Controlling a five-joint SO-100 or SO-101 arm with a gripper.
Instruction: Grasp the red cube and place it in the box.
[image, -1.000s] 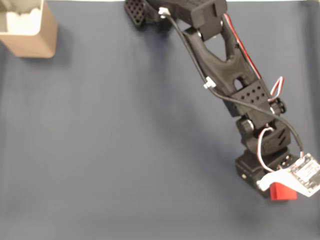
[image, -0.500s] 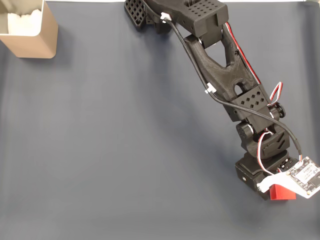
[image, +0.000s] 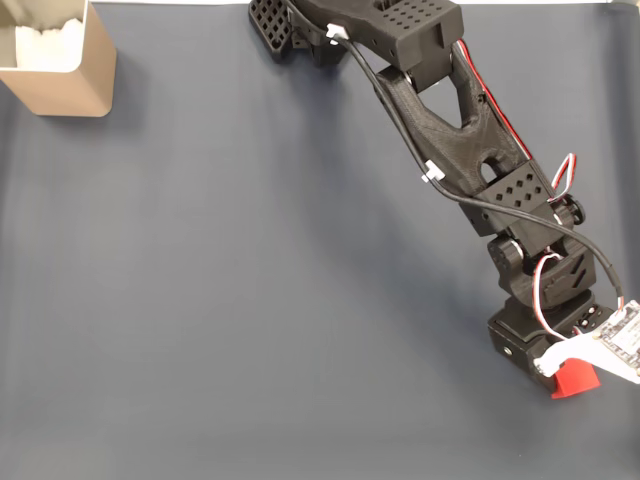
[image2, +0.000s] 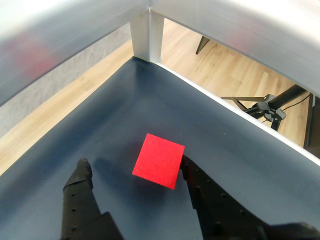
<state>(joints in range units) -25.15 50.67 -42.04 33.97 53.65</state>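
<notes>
Item: the red cube (image2: 159, 167). Location: on the dark blue mat (image: 250, 300), far from the box (image: 58, 62) — in the fixed view the box sits at the mat's top left corner and the cube (image: 575, 381) lies toward the opposite, bottom right corner. In that view only part of the cube shows, its upper side covered by the arm's wrist and the white camera board (image: 620, 345).

Item: gripper (image2: 135, 172). State: released, jaws spread apart. In the wrist view the two black fingers rise from the bottom edge; the left finger (image2: 80, 192) stands clear of the cube with a strip of bare mat between them, while the right finger (image2: 200, 190) has its tip just beside the cube's right edge, at or very near touching — contact cannot be confirmed. The cube lies between the fingers, nearer the right one, turned only slightly, so its sides run roughly across and up and down the view. It rests on the mat.

Item: arm (image: 450, 150). Black, with red, white and black wiring; in the fixed view it reaches from its base at the top edge, well to the right of the box, diagonally down to the cube.

Item: box. Tan walls, white lining inside, upright.

Item: metal frame post (image2: 146, 35). Stands at the mat's far corner beyond the cube in the wrist view; wooden floor (image2: 225, 65) behind it.
</notes>
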